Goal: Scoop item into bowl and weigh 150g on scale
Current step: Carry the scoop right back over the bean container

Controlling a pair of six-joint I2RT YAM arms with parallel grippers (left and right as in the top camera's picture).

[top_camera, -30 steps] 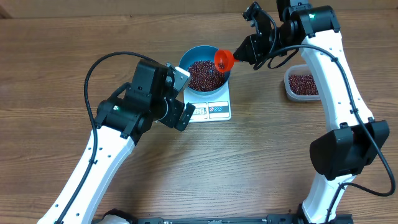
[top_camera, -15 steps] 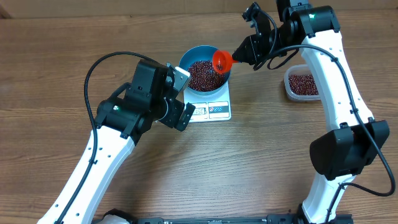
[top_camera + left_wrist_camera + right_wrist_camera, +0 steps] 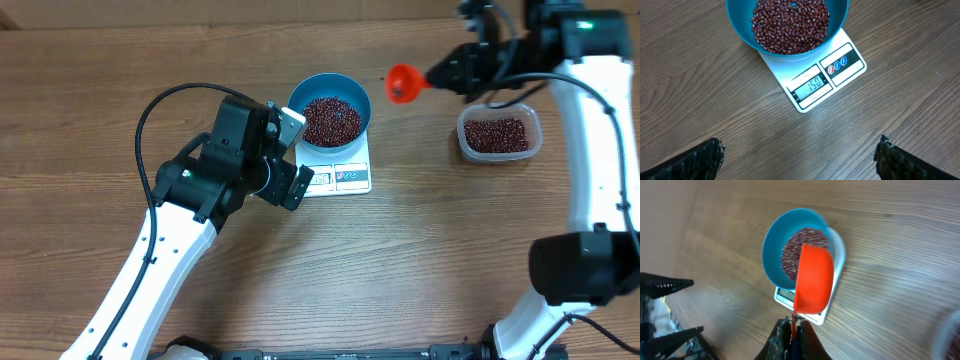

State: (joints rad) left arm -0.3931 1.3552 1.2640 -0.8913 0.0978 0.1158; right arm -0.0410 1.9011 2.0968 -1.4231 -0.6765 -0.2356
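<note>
The blue bowl [image 3: 297,98] stands on the white scale [image 3: 350,177] and holds a heap of dark red-brown beans [image 3: 331,119]. In the left wrist view the scale's display [image 3: 813,84] reads 150, below the bowl [image 3: 737,22]. My left gripper [image 3: 293,153] is open beside the scale's left edge, its fingers wide apart over bare wood [image 3: 799,146]. My right gripper [image 3: 447,72] is shut on the handle of an orange-red scoop [image 3: 403,82], held in the air right of the bowl. The scoop [image 3: 814,282] shows no beans in the right wrist view.
A clear plastic tub [image 3: 467,138] with more beans stands at the right, just below the right gripper. The left arm lies across the table's left half, and the right arm rises along the right edge.
My right arm has carried the scoop from over the bowl's right rim off to the right, toward the tub. The left arm and the bowl have not moved.
</note>
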